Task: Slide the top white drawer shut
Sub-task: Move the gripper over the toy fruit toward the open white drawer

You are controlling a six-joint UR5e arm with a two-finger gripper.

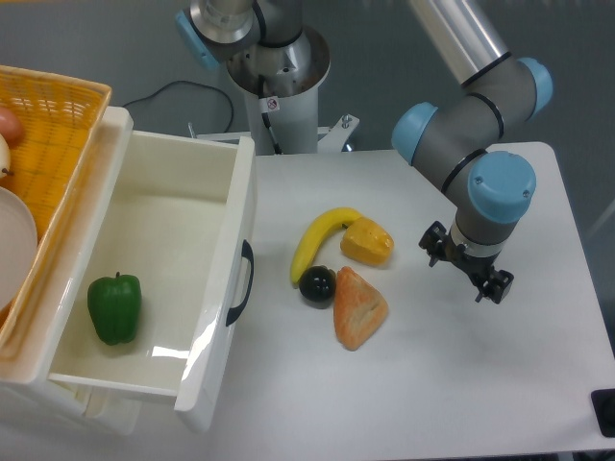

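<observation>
Drawer: the white drawer (163, 279) is seen pulled well out from its unit at the left of the table (461, 384), its front panel with the curved black handle (242, 283) turned toward the middle of the table
Drawer contents: a green pepper (114, 307) is seen lying on the drawer floor, near the left wall; the remaining floor is shown bare and glossy
Basket: an orange woven basket (48, 134) is placed on top of the unit at the upper left, overlapping the drawer's left edge; a white plate and part of a reddish item are seen in it at the frame edge
Gripper: the gripper (468, 266) is held above the right half of the table, pointing downward, well apart from the drawer and touching nothing; nothing is held, but how far the fingers are spread cannot be told from this angle
Table items: a banana (317, 240), a yellow block (367, 242), a dark round fruit (316, 284) and a bread piece (358, 307) are clustered between handle and gripper, the fruit touching banana and bread
Arm base: the mount (283, 86) is fixed at the table's far edge
</observation>
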